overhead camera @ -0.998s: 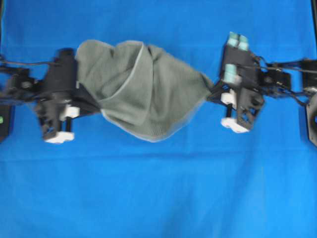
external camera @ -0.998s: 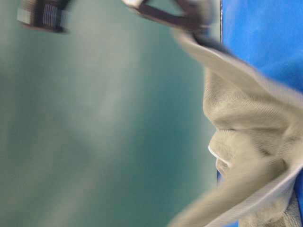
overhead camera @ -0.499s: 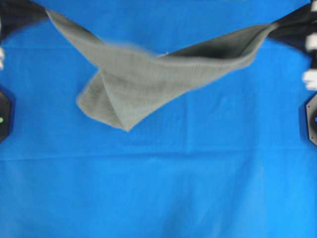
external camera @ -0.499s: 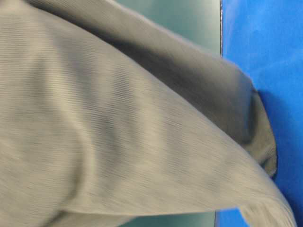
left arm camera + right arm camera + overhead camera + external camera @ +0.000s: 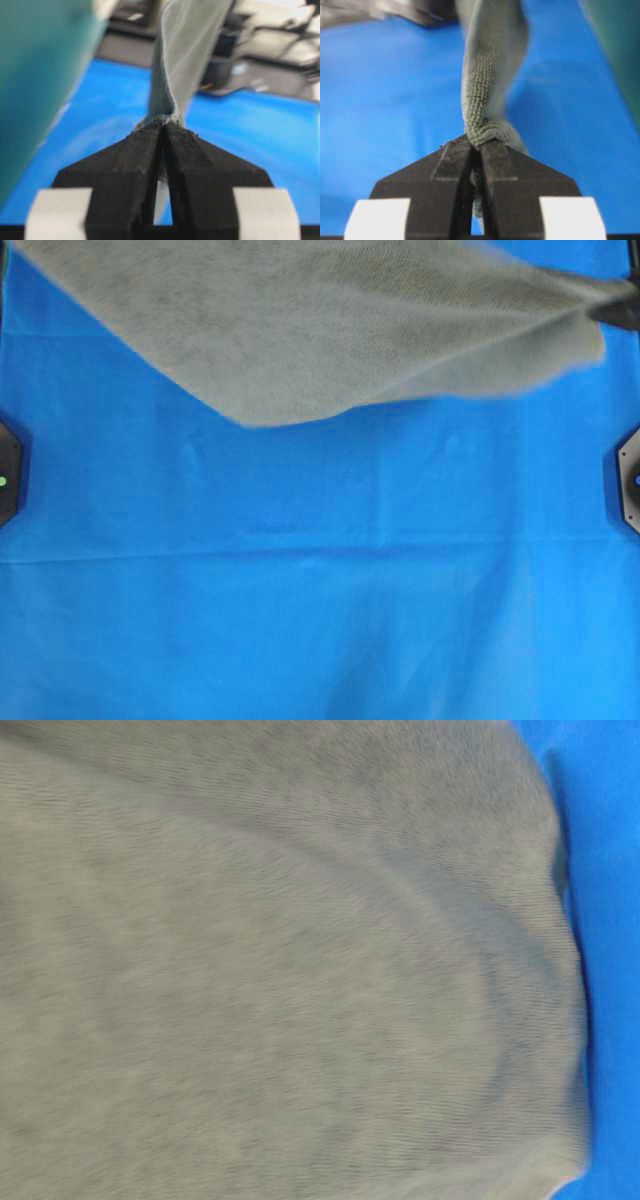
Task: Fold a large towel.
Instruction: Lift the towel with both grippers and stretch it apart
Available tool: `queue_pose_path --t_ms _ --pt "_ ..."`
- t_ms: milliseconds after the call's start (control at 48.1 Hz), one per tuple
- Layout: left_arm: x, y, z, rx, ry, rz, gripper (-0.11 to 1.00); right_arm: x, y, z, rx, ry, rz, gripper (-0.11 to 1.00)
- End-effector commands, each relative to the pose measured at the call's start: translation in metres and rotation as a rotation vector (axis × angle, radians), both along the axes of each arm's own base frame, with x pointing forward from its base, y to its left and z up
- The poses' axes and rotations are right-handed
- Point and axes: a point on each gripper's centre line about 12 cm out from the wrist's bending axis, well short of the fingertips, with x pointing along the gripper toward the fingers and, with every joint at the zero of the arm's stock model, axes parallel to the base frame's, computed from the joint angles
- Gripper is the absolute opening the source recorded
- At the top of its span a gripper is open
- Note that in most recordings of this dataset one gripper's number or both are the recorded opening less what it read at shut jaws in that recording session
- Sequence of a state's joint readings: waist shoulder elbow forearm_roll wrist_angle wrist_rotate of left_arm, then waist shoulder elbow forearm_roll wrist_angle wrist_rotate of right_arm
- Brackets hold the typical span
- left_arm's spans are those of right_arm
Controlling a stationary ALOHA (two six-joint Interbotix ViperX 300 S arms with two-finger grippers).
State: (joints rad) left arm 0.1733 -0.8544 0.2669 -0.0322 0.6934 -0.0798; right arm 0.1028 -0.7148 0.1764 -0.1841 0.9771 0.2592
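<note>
Closest to each wrist camera, the left pincer (image 5: 164,131) and right pincer (image 5: 475,143) are each clenched on an end of the grey-green towel (image 5: 330,325), likely to spread it for folding. Beyond, the towel hangs stretched between them above the far part of the blue surface (image 5: 320,600), its lower edge sagging.

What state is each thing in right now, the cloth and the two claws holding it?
towel: lifted and stretched wide between both arms, its lower edge sagging above the blue table cover.
left gripper: fingers shut on a towel edge.
right gripper: fingers shut on a bunched towel edge.
</note>
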Motion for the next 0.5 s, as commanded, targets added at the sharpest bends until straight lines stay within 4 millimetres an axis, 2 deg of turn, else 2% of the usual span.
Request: queue_pose_path --t_ms 0,104,229,354,478 --pt "-0.005 -0.013 0.015 -0.029 -0.047 -0.069 0.02 -0.007 0.017 0.024 0.011 -0.079 0.088 0.0" --pt "-0.006 -0.028 0.019 -0.072 -0.065 -0.151 0.01 -0.011 0.04 0.037 0.023 -0.147 0.208 0.0" --pt "-0.008 -0.049 0.022 -0.105 -0.091 -0.268 0.01 -0.013 0.056 0.042 0.034 -0.19 0.288 0.0" --pt "-0.009 -0.06 0.025 -0.111 -0.107 -0.335 0.01 -0.012 0.059 0.04 0.036 -0.186 0.295 0.0" --pt "-0.008 -0.061 0.023 -0.121 -0.096 -0.336 0.01 -0.012 0.059 0.04 0.037 -0.183 0.295 0.0"
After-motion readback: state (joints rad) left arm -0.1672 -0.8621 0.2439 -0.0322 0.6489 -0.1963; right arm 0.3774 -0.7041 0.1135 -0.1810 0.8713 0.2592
